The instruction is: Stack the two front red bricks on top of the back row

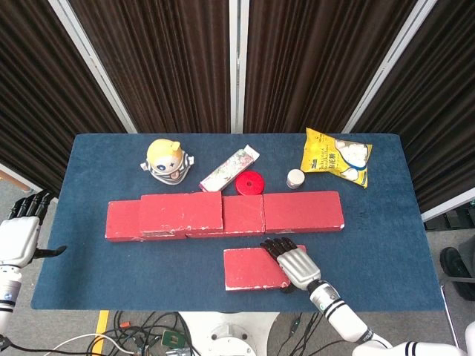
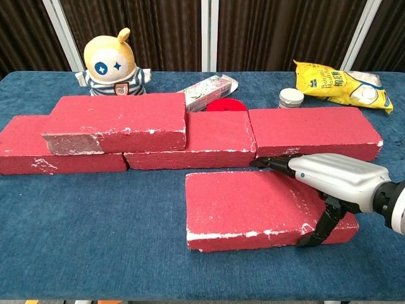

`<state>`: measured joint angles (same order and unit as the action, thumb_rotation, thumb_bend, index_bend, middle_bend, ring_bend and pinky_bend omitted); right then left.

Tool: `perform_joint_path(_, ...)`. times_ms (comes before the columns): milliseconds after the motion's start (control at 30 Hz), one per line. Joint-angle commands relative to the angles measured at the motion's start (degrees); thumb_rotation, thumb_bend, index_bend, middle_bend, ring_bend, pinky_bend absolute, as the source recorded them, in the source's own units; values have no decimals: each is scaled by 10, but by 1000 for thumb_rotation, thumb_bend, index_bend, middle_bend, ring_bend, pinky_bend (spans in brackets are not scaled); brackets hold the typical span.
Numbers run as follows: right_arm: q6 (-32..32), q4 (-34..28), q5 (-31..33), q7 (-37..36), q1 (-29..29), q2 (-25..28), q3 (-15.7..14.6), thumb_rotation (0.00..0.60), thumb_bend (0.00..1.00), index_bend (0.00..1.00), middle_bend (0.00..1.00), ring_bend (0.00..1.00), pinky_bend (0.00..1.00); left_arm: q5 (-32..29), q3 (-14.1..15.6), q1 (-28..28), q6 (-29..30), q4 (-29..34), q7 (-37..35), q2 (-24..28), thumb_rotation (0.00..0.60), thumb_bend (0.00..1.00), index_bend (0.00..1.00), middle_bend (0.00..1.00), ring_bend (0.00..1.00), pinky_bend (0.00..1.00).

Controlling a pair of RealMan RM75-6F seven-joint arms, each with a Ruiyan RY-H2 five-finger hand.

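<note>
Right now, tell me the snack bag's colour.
Yellow snack bag with blue print, clearest in the chest view.

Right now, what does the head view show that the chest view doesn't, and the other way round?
Only the head view shows the left hand, off the table's left edge, holding nothing, and the dark curtains' full height. Only the chest view shows the right hand's thumb hooked down the front brick's near face and the plush toy's face. Both show the right hand gripping the right end of the front brick, the back row with one brick stacked at left, and the yellow snack bag.
</note>
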<state>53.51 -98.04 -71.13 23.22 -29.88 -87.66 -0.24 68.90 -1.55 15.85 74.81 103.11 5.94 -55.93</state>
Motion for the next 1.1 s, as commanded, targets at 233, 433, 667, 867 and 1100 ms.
perform_joint_path(233, 8, 12, -21, -25, 3, -2, -7, 600, 45, 0, 173, 1, 0, 0, -6, -5, -11, 1, -5, 2, 600, 0, 18, 0, 0, 0)
perform_joint_path(433, 18, 7, -32, -36, 7, 6, -9, 600, 59, 0, 207, 33, 0, -1, -10, -7, -17, 2, -4, 2, 600, 0, 18, 0, 0, 0)
perform_joint_path(667, 37, -7, -67, -59, 11, 25, -12, 600, 71, 0, 219, 50, 0, 2, -13, -10, -21, 4, -5, 1, 600, 0, 19, 0, 0, 0)
perform_joint_path(867, 67, -40, -106, -66, 14, 73, -9, 600, 77, 0, 219, 50, 0, 4, -16, -13, -21, 11, -7, 6, 600, 0, 19, 0, 0, 0)
perform_joint_path(1100, 62, -50, -90, -63, -9, 151, 36, 600, 78, 0, 218, 50, 0, 5, -21, -16, -20, 16, -11, 10, 600, 0, 18, 0, 0, 0)
